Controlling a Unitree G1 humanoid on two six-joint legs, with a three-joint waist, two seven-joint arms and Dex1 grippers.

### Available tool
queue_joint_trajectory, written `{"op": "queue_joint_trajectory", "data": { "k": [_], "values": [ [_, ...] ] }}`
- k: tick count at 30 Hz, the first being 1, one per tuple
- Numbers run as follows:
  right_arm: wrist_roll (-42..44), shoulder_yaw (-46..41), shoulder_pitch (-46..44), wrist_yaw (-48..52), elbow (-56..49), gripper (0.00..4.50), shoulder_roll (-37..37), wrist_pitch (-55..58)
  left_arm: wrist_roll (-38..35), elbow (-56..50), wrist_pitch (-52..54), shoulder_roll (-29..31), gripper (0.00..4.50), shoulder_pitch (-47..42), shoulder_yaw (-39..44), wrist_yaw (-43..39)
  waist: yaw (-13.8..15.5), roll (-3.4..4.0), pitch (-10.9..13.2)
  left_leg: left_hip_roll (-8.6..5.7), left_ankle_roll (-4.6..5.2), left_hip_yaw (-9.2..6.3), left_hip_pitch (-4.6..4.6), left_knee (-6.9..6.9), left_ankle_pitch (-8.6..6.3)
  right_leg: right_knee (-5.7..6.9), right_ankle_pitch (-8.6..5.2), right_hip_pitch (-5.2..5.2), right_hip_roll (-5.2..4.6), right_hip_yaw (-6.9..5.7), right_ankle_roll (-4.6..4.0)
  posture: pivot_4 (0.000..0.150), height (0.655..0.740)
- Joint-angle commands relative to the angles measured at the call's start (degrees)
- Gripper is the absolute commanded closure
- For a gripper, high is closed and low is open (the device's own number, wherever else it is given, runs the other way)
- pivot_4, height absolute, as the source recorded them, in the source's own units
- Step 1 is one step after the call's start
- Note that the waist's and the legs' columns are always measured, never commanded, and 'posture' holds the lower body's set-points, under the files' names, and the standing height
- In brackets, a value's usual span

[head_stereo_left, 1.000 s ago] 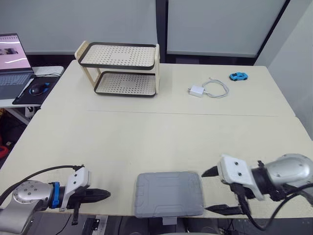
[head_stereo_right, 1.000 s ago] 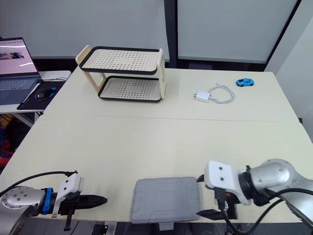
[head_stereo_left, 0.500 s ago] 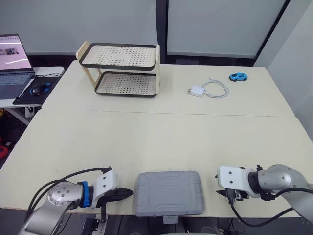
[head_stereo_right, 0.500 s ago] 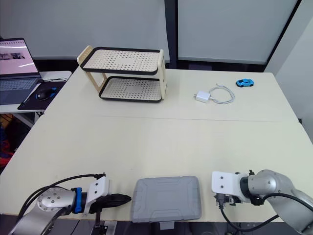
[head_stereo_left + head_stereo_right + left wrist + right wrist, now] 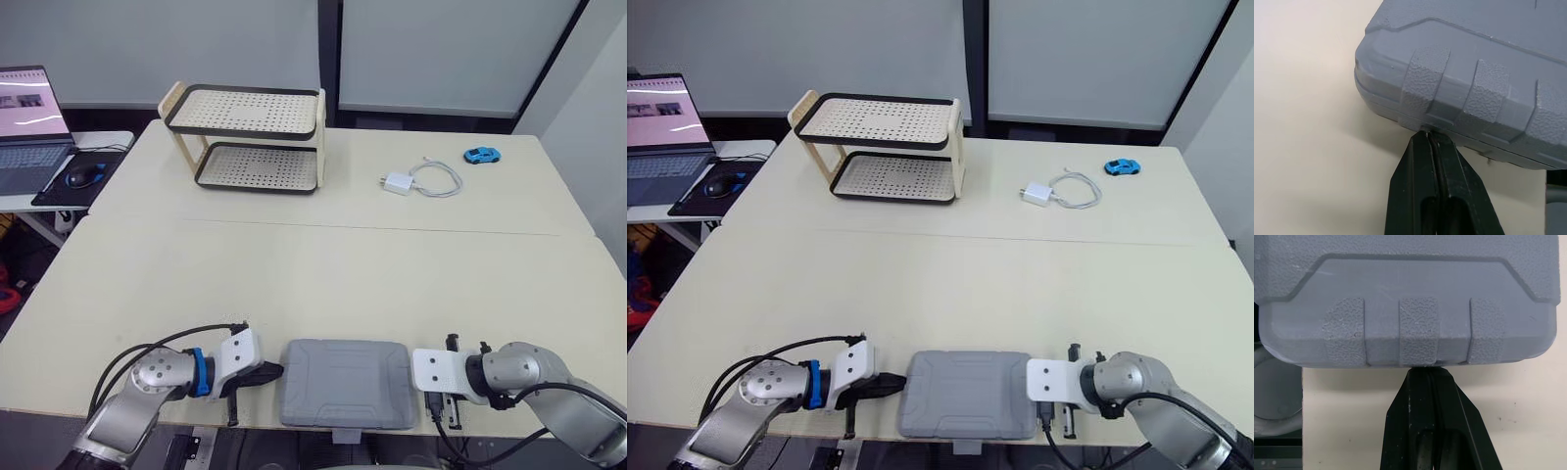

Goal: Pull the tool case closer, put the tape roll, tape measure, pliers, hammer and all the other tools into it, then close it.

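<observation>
The tool case [image 5: 345, 382] is lying closed at the bench's [image 5: 294, 264] near edge. The left fingers [image 5: 1415, 171] and right fingers [image 5: 1410, 411], both pinched together, are touching its opposite ends, likely squaring it for opening.

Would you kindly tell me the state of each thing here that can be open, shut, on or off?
tool case: closed, lying flat
left pincer: shut, tips at the case's left side
right pincer: shut, tips at the case's right side
laptop: open, screen lit
</observation>
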Motion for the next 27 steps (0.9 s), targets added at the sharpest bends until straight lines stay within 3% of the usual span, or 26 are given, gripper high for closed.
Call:
{"op": "queue_joint_trajectory", "data": {
  "k": [1,27],
  "values": [
    [1.08,-1.56,0.68,1.29,-4.12,4.48,0.04,-0.37,-1.30,-2.85,-0.36,-1.90,4.50,-1.28,-2.29,-0.44,0.01,0.00,0.00,0.00,0.00,0.00,0.00,0.00,0.00,0.01,0.00,0.00,0.00,0.00,0.00,0.150,0.7350],
    [1.76,-6.65,3.18,3.79,-4.47,4.48,-1.93,1.12,-2.41,-2.29,-0.34,0.99,4.50,-0.76,0.40,-2.93,0.02,0.00,0.00,0.00,0.00,-0.01,0.02,0.01,0.00,0.02,0.00,0.02,0.00,-0.02,0.00,0.150,0.7350]
  ]
}}
